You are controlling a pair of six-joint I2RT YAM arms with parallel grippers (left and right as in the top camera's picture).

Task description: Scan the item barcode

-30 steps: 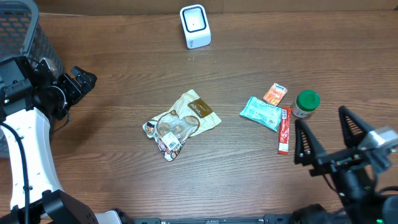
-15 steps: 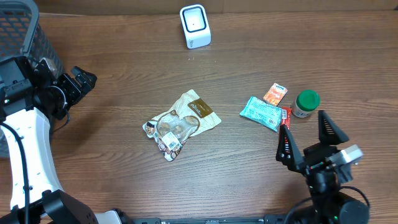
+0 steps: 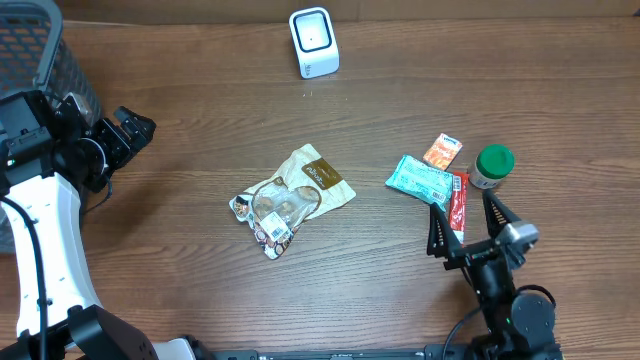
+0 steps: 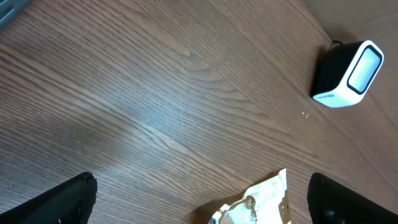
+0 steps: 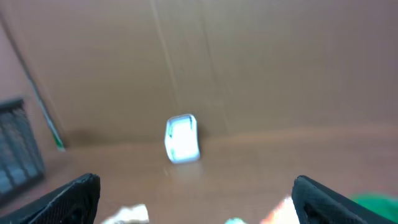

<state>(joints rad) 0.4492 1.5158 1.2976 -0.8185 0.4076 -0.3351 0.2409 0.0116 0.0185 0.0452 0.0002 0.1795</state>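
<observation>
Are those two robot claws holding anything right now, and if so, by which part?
Nothing is held. The left gripper and the right gripper both stand open, with nothing between their fingers.

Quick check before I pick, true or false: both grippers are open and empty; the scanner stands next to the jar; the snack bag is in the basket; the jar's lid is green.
1. Both grippers are open and empty: true, for the left gripper and the right gripper.
2. The scanner stands next to the jar: false. It stands at the far edge, well apart from the jar.
3. The snack bag is in the basket: false. It lies on the table, near the middle.
4. The jar's lid is green: true.
</observation>
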